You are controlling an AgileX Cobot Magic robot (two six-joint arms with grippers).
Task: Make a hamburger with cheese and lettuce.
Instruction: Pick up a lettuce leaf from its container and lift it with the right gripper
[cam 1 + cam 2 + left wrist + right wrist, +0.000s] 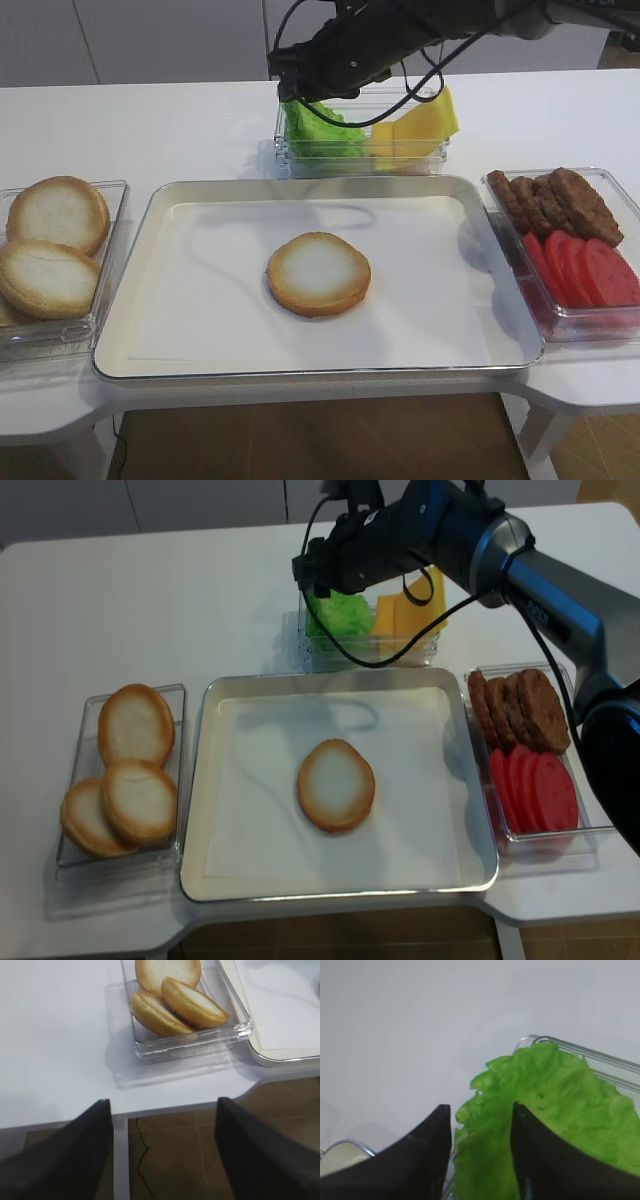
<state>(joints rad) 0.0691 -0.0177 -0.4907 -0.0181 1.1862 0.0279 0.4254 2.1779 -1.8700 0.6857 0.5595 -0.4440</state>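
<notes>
From the high view, my right claw (297,97) hangs over the lettuce (322,135) in the clear tub (440,155) behind the tray (150,225); the cheese (425,125) stands beside it, and the hamburger (318,273), one bun half, waits mid-tray. My wrist view shows my jaws apart, straddling the leaf's frilly edge, gripping nothing. I could pinch only the ruffle and tear it, or snag the tub's rim. My left claw (162,1152), jaws apart, idles near the spare buns (177,1002).
</notes>
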